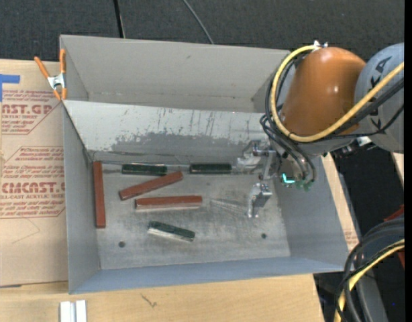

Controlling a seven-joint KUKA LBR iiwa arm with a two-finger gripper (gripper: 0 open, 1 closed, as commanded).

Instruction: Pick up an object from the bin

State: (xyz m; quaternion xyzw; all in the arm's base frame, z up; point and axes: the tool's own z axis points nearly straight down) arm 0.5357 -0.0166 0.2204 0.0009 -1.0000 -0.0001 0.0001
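Step in hand: approach, as I judge it; nothing is lifted yet.
Hand: the robot's hand (258, 205) hangs low at the right end of the grey metal bin (192, 72), over bare floor. Whether it is wide or narrow, I cannot tell.
Nearest things: a dark green narrow bar (210, 168) by the back wall, and a flat reddish-brown bar (168, 202) lying level with the hand; both sit left of it, apart.
Other things: further left, a tilted reddish-brown bar (151, 186), a second dark green bar (144, 170), a short dark bar (171, 231) and a long reddish-brown bar (98, 194) along the left wall.
Next move: probably a shift left over one bar, lined up across its narrow width.
Surface: scratched, scuffed metal floor.
Room: pale wooden bench (213, 300) in front.
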